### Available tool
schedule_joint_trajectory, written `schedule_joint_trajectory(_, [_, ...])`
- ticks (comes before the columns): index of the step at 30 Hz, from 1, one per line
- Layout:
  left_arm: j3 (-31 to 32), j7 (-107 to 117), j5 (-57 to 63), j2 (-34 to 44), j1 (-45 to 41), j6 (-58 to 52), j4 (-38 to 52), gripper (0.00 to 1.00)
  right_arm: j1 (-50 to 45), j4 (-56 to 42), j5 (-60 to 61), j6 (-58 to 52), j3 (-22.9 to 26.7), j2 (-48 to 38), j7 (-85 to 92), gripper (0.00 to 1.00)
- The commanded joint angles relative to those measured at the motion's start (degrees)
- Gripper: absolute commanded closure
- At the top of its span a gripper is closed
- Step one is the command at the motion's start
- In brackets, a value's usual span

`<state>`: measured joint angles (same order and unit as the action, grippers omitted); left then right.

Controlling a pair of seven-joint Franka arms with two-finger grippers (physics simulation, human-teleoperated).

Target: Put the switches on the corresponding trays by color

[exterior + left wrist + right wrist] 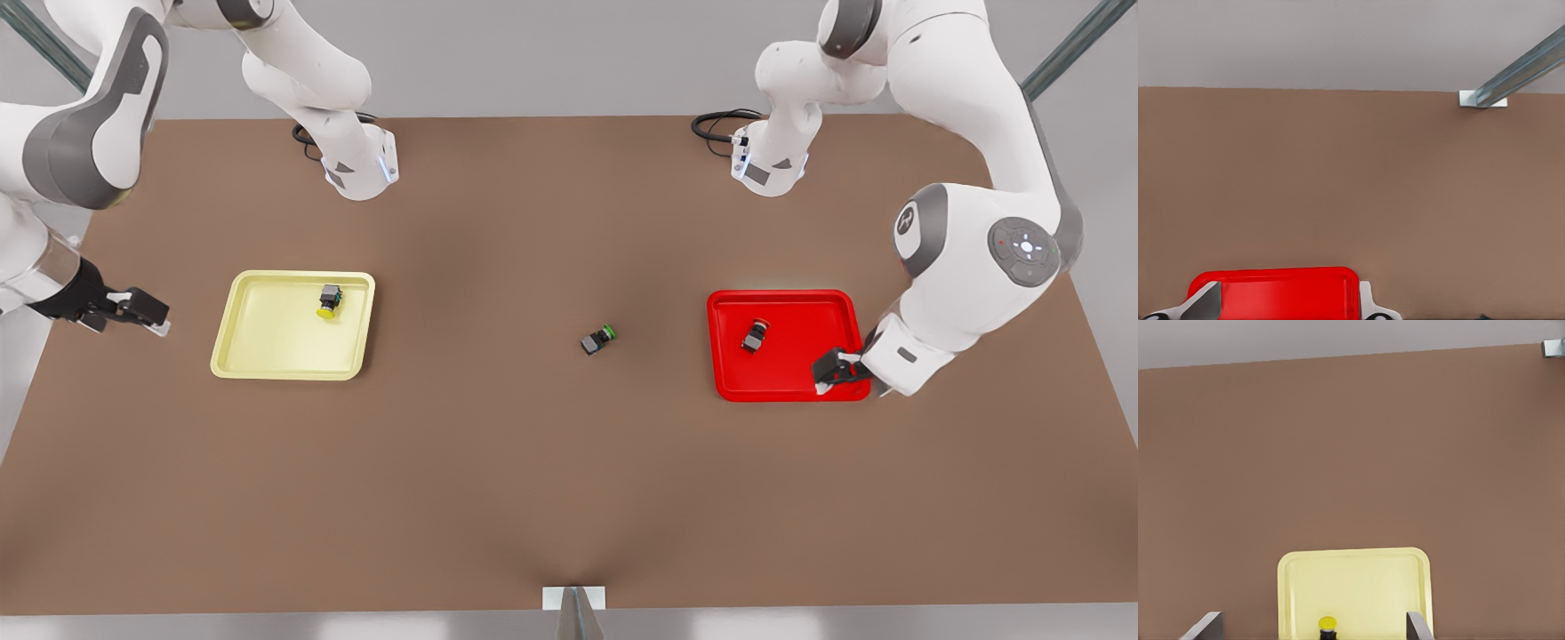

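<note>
The yellow switch (330,302) (1327,625) lies inside the pale yellow tray (267,331) (1358,580), near its far right corner. On its side in the red tray (800,313) (1278,288) rests the red switch (754,335). The green switch (598,339) lies tipped over on the bare table between the two trays. My left gripper (831,373) (1288,308) hangs open over the red tray's near right corner, holding nothing. Off the yellow tray, at the front view's left, my right gripper (147,316) (1311,628) is open and empty, with the tray ahead of it.
The brown table (498,480) carries both arm bases (360,164) (769,160) at its far edge, each with a black cable. A metal bracket (573,597) (1481,99) sits at the middle of the near edge. Wide bare tabletop lies in front of the trays.
</note>
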<state>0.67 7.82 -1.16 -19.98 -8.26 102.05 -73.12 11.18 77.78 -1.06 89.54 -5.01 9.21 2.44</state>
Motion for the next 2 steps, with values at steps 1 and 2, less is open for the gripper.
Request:
schedule_joint_trajectory(1, [0.03,0.0,6.61,0.03,-0.01,-0.01,-0.09,0.0,-0.02,0.0,0.0,-0.07,-0.09,0.02,0.11,0.0])
schedule_joint_trajectory(2, [0.03,0.0,6.61,0.11,-0.01,-0.01,-0.36,0.0,-0.1,0.0,0.0,0.02,-0.18,0.02,0.11,0.0])
